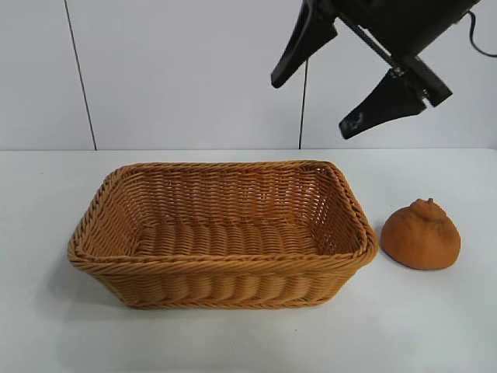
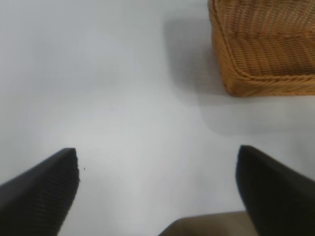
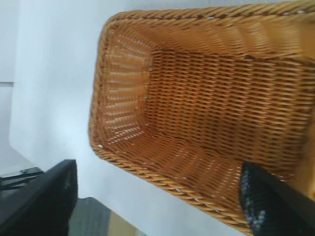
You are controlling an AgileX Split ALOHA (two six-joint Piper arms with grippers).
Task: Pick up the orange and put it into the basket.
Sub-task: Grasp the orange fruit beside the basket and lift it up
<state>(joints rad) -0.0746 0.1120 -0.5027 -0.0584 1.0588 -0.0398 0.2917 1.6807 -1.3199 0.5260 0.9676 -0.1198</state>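
Exterior view: dull-orange, rough-skinned orange (image 1: 421, 235) with a knobby neck sits on the white table (image 1: 233, 342), just beside the right end of the tan woven wicker basket (image 1: 221, 233), which is empty. The black right gripper (image 1: 311, 81) hangs high above both, jaws spread wide, holding nothing.

Left wrist view: left gripper (image 2: 157, 191) likewise spread and empty, over bare table, basket corner (image 2: 266, 54) well off.

Right wrist view: camera looks into the basket (image 3: 197, 113); orange not visible.

Risks, as I judge them: descent aimed at the basket instead of the fruit; fingers closing on the knobby neck and slipping; dome-shaped fruit rolling against the braided rim.
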